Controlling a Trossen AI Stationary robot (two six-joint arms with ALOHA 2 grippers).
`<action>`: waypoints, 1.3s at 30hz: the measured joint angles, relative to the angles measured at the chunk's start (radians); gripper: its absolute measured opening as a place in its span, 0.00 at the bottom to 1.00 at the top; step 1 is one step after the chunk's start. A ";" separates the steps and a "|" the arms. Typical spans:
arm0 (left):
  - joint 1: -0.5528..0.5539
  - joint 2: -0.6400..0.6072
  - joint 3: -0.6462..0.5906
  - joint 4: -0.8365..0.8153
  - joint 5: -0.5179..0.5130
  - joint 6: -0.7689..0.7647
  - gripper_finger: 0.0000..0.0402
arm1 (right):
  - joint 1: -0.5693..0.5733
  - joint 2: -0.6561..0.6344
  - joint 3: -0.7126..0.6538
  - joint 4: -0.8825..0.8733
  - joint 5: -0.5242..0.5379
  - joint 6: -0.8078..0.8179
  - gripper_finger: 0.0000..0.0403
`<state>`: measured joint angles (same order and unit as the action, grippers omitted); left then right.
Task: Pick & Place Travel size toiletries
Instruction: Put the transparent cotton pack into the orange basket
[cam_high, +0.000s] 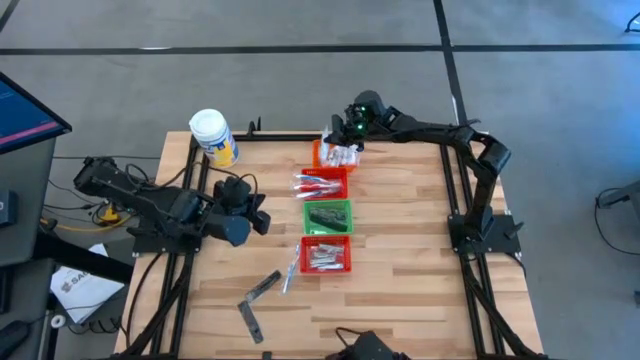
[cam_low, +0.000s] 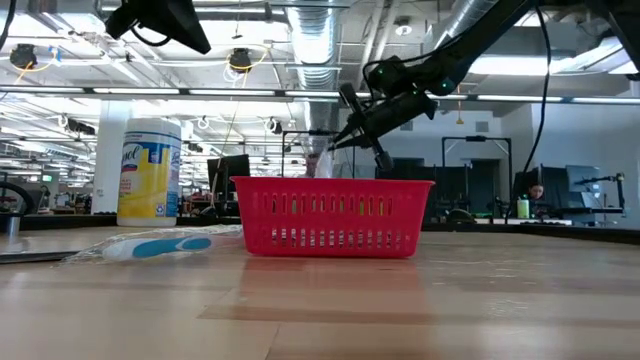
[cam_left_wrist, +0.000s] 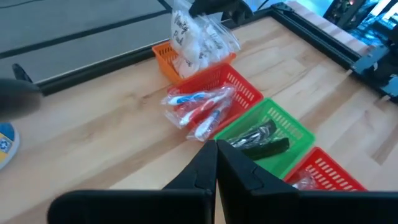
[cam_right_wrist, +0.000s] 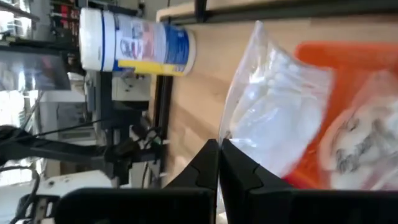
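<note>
Four mesh baskets stand in a row down the table's middle: orange (cam_high: 322, 156), red (cam_high: 324, 186) with toothbrushes (cam_left_wrist: 198, 107), green (cam_high: 328, 215) with dark strips (cam_left_wrist: 261, 138), and a nearer red one (cam_high: 326, 254). My right gripper (cam_right_wrist: 219, 148) hangs over the orange basket (cam_left_wrist: 163, 57) at the far end, shut on a clear sachet (cam_right_wrist: 273, 118) with white contents. My left gripper (cam_left_wrist: 216, 152) is shut on nothing, above the table to the left of the green basket (cam_left_wrist: 273, 134). A wrapped toothbrush (cam_high: 290, 270) and dark strips (cam_high: 262, 285) lie loose near the front. My right gripper pinches the sachet's edge (cam_right_wrist: 224, 135) between its two fingertips. The fingers slant down from the table's far right. The sachet (cam_left_wrist: 194, 36) hangs below them, over the orange basket, with its lower end among other sachets there; whether it rests on them I cannot tell.
A large white jar (cam_high: 213, 137) with a yellow label stands at the far left corner. A black frame (cam_high: 455, 170) runs along the table's left, far and right edges. Bare wood lies to the right of the baskets and between the jar and the baskets.
</note>
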<state>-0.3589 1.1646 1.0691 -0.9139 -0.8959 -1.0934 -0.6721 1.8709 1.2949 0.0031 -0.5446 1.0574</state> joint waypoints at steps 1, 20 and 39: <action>0.006 -0.001 0.000 0.002 0.003 0.013 0.00 | -0.005 0.000 0.000 -0.004 0.005 -0.007 0.00; 0.080 -0.001 0.000 0.022 0.006 0.069 0.00 | -0.021 0.000 0.000 -0.107 0.078 -0.115 0.00; 0.103 0.000 0.000 0.043 0.013 0.120 0.00 | 0.027 0.081 0.082 -0.192 0.125 -0.072 0.00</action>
<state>-0.2562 1.1641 1.0695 -0.8714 -0.8833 -0.9730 -0.6449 1.9522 1.3766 -0.1887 -0.4197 0.9859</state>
